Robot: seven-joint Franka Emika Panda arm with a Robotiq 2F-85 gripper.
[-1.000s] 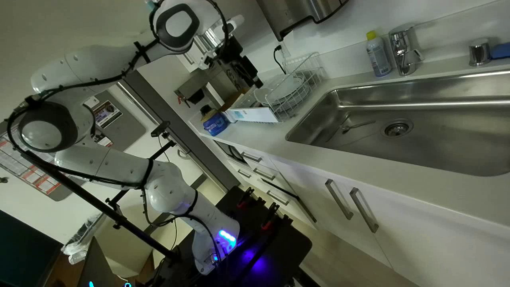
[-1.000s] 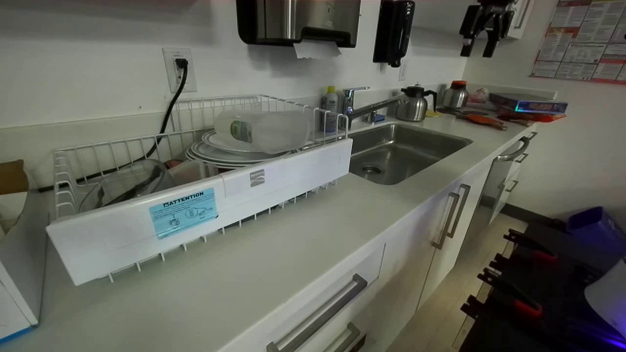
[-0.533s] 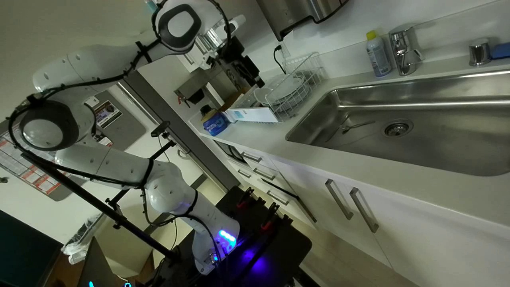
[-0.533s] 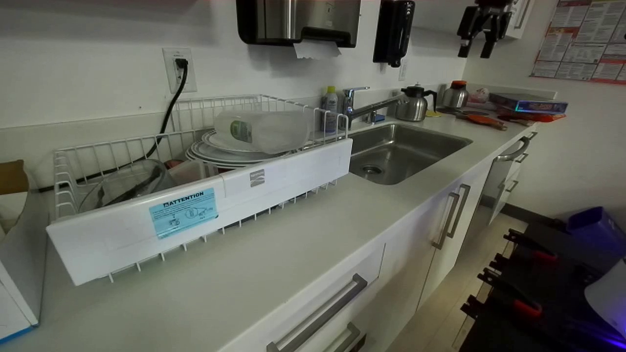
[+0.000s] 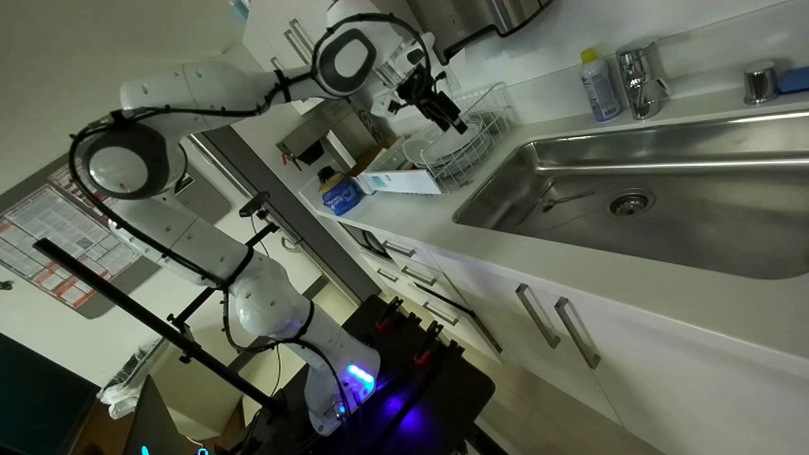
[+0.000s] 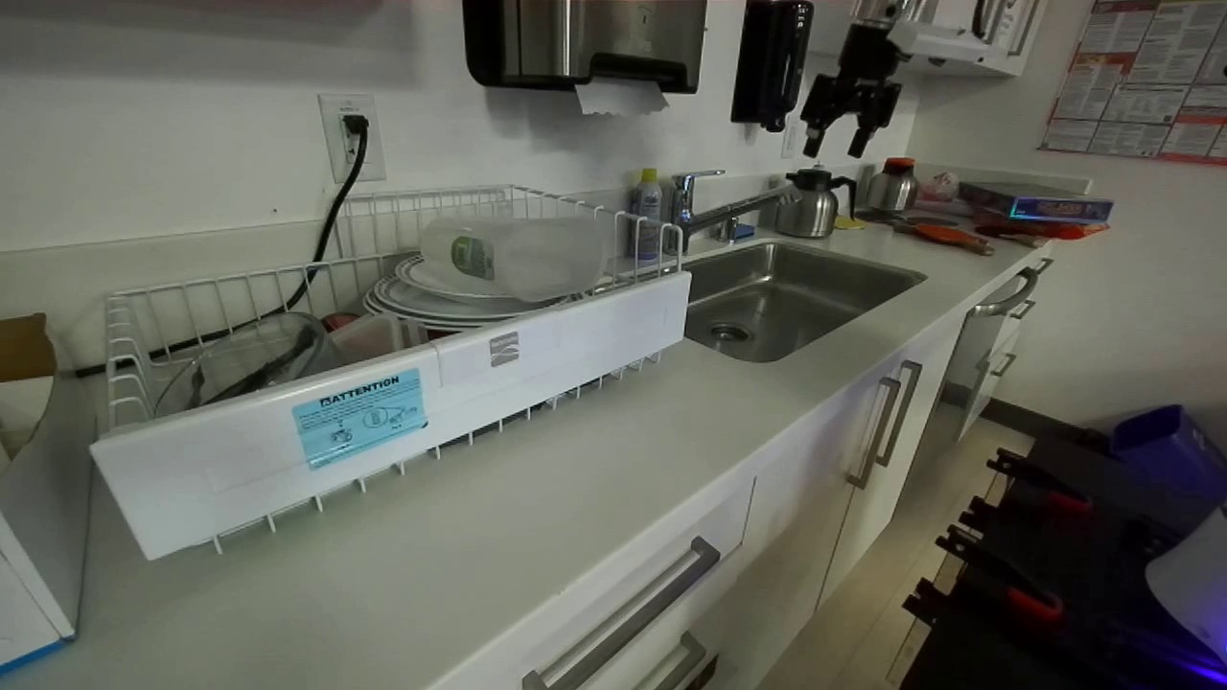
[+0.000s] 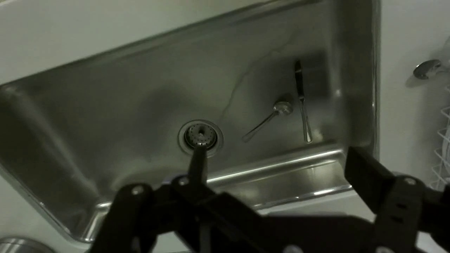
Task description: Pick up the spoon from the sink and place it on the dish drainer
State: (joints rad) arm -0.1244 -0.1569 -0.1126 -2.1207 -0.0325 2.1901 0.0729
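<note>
A white wall point(image 6: 192, 144) backs a pale counter point(image 6: 537, 508) with a steel sink point(image 5: 708, 221) let into it; the sink's drain point(image 7: 201, 135) serves as the mark here. The spoon point(image 7: 282, 108) lies on the sink floor, on the side of the drain nearer the dish drainer point(image 5: 498, 126), the end of its handle towards the drain and its bowl farther off. A knife point(image 7: 302, 105) lies just past the bowl, apart from it. Another spoon point(image 7: 427, 69) shows farther from the drain, outside the sink by the dish drainer, which holds plates point(image 6: 422, 302); whether that spoon rests on the counter I cannot tell.

The gripper point(image 6: 835, 150) hangs well above the drain's level, its 2 fingers point(image 7: 367, 175) spread with nothing between them. The step in hand looks to be the reach into the sink; lift and placing are yet to do.

To do it well, turn the gripper until its fingers straddle the handle squarely, for in the wrist view the handle runs aslant to them. Come down on the drain side of the bowl, so that the outer finger misses the knife. Go low, since so slim a handle would likely slip from a high pinch, but stop short of driving the fingertips into the steel.
</note>
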